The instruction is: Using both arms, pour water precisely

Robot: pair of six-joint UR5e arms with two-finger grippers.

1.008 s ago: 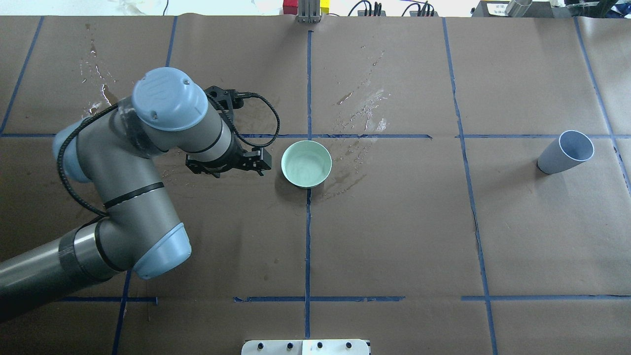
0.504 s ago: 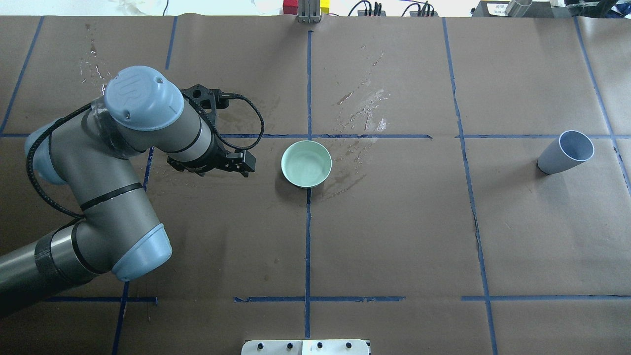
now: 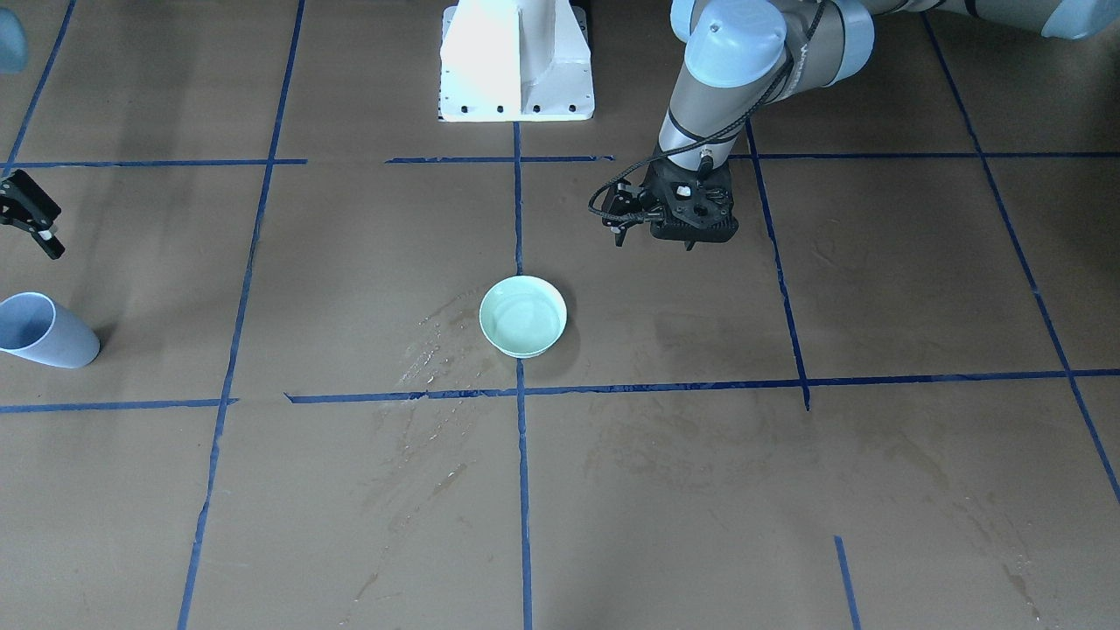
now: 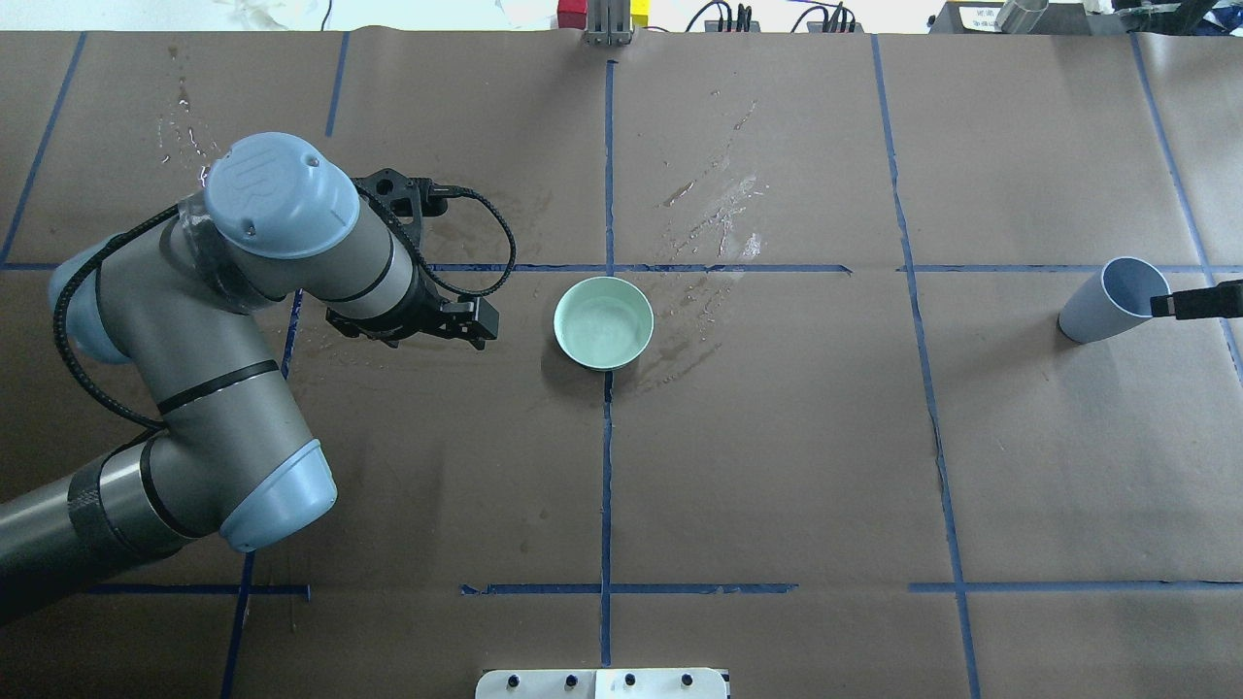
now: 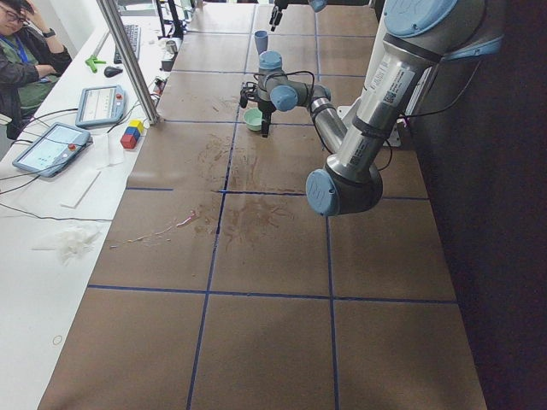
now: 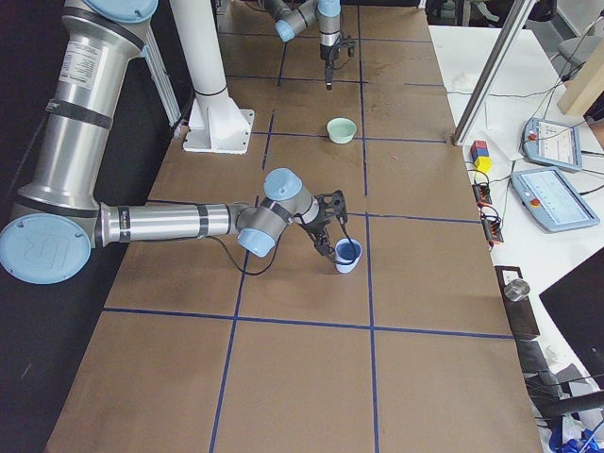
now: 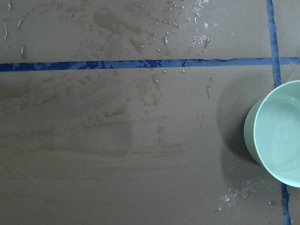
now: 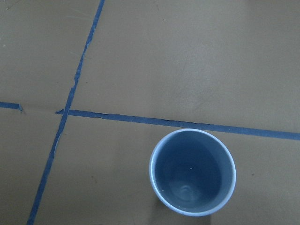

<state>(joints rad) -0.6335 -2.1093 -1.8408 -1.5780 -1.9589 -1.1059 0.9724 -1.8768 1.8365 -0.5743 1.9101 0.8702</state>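
Front view: my left claw (image 3: pixel 691 223) hangs well apart from the bowl (image 3: pixel 522 317); it's open and empty. Overhead: right claw (image 4: pixel 1196 303) is cut off at the cup (image 4: pixel 1092 316), its grip unclear. Only the right wrist view shows water (image 8: pixel 187 190) glinting inside the cup below.

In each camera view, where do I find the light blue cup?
Front-facing: cup at the left edge, mid height.
Overhead: cup at the right edge, above mid height.
Exterior left: cup at top centre, far away.
Exterior right: cup in the centre.
Left wrist: not in view.
Right wrist: cup at bottom, right of centre.
Landmark: the mint bowl, in every view except right wrist.
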